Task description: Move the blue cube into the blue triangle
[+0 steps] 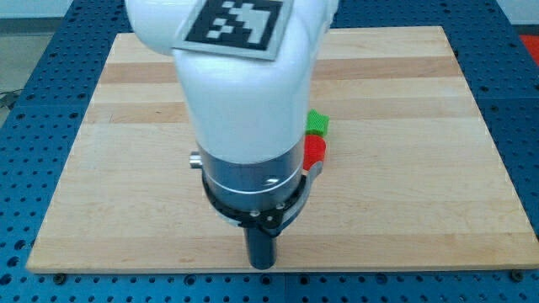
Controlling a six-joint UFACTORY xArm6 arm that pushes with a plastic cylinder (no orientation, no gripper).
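The large white arm fills the middle of the camera view and hides much of the wooden board (404, 168). My tip (263, 266) shows at the view's bottom, near the board's front edge. No blue cube and no blue triangle show; they may be hidden behind the arm. A green block (318, 123) and a red block (314, 151) peek out at the arm's right side, the red one just below the green one. Their shapes cannot be made out. My tip lies well below and left of the red block.
The board rests on a blue perforated table (34, 101) that shows around all its edges. A black-and-white marker (236, 23) sits on top of the arm.
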